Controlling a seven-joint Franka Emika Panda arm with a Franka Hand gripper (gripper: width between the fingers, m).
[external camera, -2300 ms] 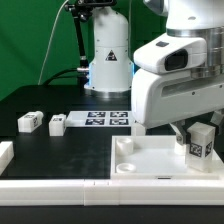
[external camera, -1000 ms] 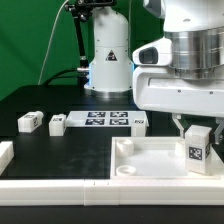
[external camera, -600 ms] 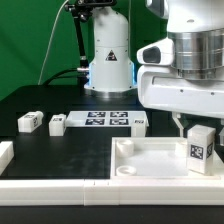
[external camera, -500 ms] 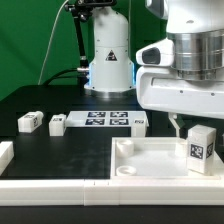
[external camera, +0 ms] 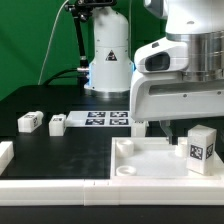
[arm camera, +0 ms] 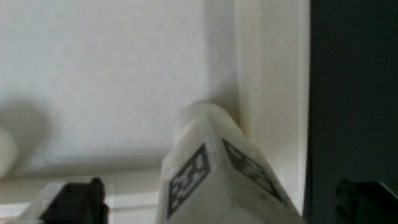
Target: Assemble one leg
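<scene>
The leg [external camera: 200, 148] is a small white block with black-and-white tags. It stands upright at the exterior view's right on the large white panel [external camera: 150, 165]. My gripper [external camera: 188, 128] hangs just above and slightly left of it, open. In the wrist view the leg [arm camera: 221, 165] rises between my two dark fingertips [arm camera: 80, 202], with a gap on each side. The leg's foot and the socket under it are hidden.
Two more legs [external camera: 30, 122] [external camera: 57, 124] lie on the black table at the left, and another [external camera: 140, 122] lies beside the marker board [external camera: 105, 119]. A round corner socket [external camera: 127, 146] shows on the panel. A white part [external camera: 5, 152] sits at the left edge.
The gripper's body has turned, and its fingers have come away from the leg. The leg stays upright in the same place on the panel.
</scene>
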